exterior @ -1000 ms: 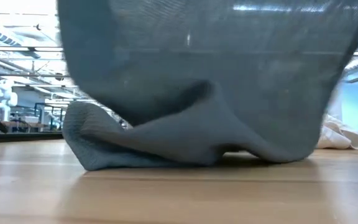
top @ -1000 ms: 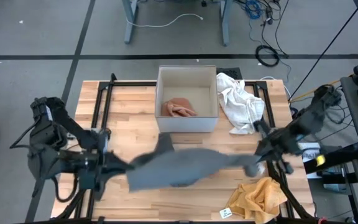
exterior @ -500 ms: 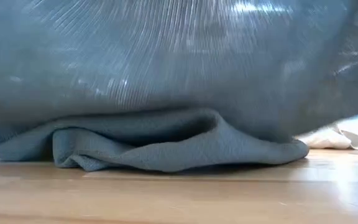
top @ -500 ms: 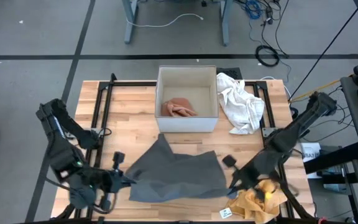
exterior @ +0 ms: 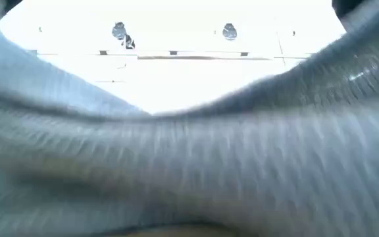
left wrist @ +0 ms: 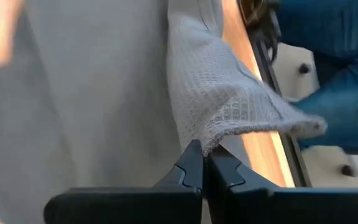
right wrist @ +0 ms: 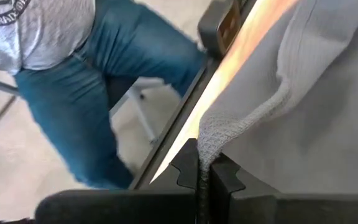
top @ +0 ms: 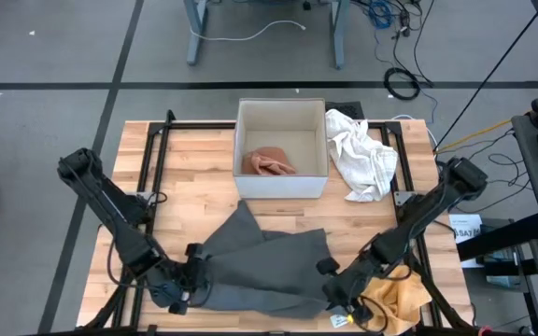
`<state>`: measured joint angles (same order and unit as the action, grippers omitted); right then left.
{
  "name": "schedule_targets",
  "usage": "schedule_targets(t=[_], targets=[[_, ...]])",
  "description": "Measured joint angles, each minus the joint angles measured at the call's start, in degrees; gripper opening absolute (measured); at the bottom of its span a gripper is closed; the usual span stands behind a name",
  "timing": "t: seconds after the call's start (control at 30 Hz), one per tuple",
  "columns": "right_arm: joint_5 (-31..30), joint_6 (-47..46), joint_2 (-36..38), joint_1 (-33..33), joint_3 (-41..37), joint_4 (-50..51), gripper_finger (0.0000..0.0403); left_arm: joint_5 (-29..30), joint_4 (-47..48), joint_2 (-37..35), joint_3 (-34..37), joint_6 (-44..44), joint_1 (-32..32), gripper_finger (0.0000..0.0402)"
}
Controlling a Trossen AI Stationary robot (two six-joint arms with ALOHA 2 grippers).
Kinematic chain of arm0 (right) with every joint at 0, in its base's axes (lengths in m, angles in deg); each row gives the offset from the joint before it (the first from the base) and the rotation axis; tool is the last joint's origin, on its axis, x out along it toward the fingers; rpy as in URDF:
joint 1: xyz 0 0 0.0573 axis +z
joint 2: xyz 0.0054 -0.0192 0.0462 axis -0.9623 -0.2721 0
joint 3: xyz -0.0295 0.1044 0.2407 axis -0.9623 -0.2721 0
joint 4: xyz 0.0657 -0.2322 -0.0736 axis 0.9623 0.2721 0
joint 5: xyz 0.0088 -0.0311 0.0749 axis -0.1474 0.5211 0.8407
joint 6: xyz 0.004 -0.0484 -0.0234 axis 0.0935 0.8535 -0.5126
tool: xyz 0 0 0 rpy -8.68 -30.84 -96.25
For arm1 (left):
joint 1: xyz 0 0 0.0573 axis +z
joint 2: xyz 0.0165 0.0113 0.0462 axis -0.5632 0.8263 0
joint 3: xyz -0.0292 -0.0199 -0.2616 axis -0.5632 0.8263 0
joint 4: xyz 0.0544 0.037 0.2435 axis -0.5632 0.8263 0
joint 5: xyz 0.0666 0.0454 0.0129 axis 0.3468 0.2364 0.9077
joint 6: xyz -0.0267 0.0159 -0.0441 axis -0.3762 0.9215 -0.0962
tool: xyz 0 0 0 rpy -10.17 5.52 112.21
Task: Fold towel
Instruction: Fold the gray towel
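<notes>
On the wooden table, both hands clamp the grey towel's near corners.

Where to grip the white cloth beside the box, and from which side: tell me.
Grip the white cloth at its bunched middle, coming straight down from above. It lies crumpled with raised folds, with the box tight on one side, so a side approach looks cramped.

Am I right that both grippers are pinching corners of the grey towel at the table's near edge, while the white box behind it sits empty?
Not quite: the high view shows the white box holding a pinkish cloth. Otherwise yes, the left gripper and right gripper pinch the grey towel.
</notes>
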<state>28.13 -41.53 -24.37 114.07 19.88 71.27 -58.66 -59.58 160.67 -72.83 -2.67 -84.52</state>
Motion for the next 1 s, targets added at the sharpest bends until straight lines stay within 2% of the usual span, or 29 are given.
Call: schedule_targets(t=[0.1, 0.33, 0.47, 0.6, 0.73, 0.87, 1.0], targets=[[1.7, -3.2, -2.2, 0.5, 0.0, -1.3, 0.0, -2.9, -6.0, 0.0, 4.3, -3.5, -0.7, 0.0], [7.7, -7.5, -6.3, 0.9, 0.0, -9.1, 0.0011, -3.2, -14.6, 0.0, 10.0, -9.2, -2.9, 0.0006], [7.3, -8.7, -6.2, 0.9, 0.0, -10.0, 0.0042, -2.4, -19.9, 0.0, 10.1, -7.4, -3.4, 0.0047], [7.1, -11.1, -4.4, 1.0, 0.0, -9.8, 0.0095, -1.7, -25.8, 0.0, 10.1, -4.7, -3.2, 0.0106], [6.3, -11.7, -2.8, 1.3, 0.0, -8.9, 0.0145, -1.5, -27.1, 0.0, 10.1, -4.6, -2.9, 0.0151], [4.9, -11.7, -1.2, 1.5, 0.0, -7.5, 0.0171, -4.7, -27.1, -0.1, 10.1, -4.7, -3.0, 0.0169], [2.7, -11.3, 0.2, 1.5, 0.0, -5.6, 0.0174, -6.9, -26.7, -0.1, 10.1, -6.4, -3.0, 0.0172]])
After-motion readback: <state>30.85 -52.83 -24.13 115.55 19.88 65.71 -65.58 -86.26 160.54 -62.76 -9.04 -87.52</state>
